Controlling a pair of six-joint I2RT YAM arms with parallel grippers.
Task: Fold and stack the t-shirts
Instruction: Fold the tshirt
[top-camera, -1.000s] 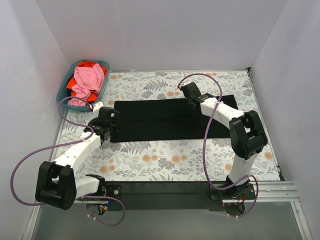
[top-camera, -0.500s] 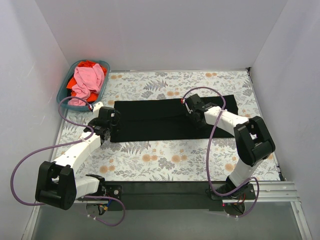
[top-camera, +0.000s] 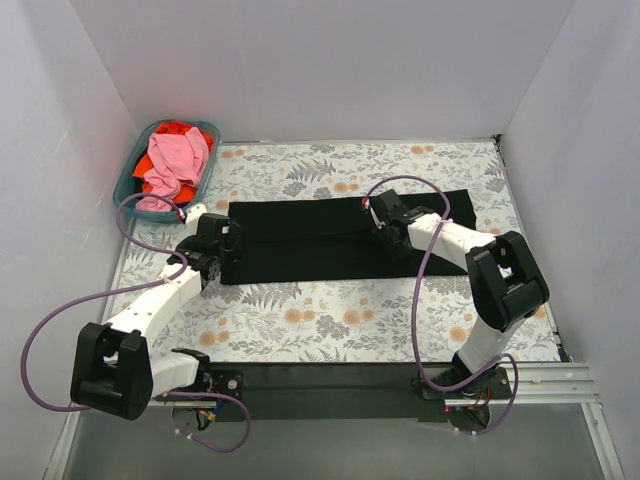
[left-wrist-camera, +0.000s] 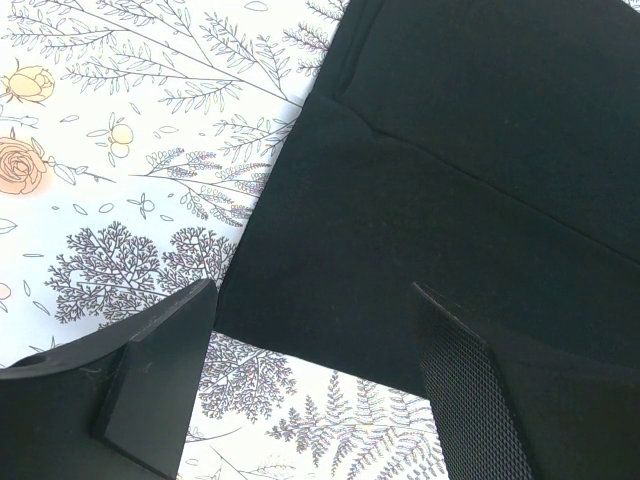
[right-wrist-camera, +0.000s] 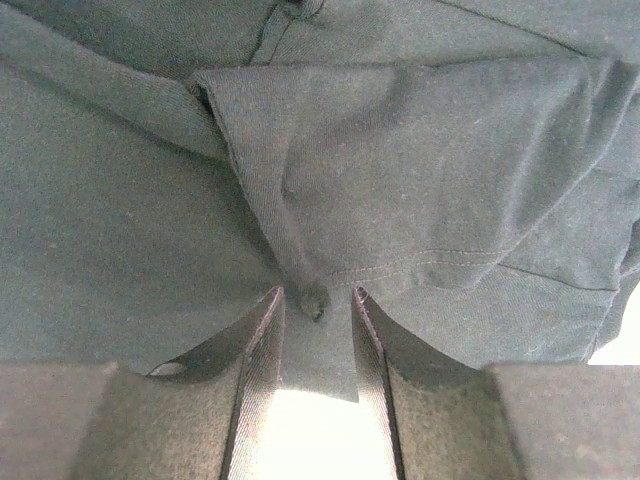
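The black t-shirt (top-camera: 300, 240) lies flat in a long band across the flowered table (top-camera: 330, 320). My left gripper (top-camera: 222, 240) hovers open over its left near corner, and the wrist view shows that corner (left-wrist-camera: 450, 130) between the wide-apart fingers (left-wrist-camera: 312, 290). My right gripper (top-camera: 383, 212) rests on the shirt's right half. Its jaws (right-wrist-camera: 318, 295) stand apart around a small puckered tip of a folded flap (right-wrist-camera: 400, 150), without clamping it. The pink t-shirt (top-camera: 175, 160) and the orange-red one (top-camera: 172, 128) lie bunched in the basket.
A teal plastic basket (top-camera: 128, 178) stands at the far left corner against the white wall. White walls close the table on the left, back and right. Purple cables loop from both arms over the near table.
My right gripper moved from the shirt's far edge toward the near side, and its jaws opened partway around the tip of a flap. The left arm stayed put.
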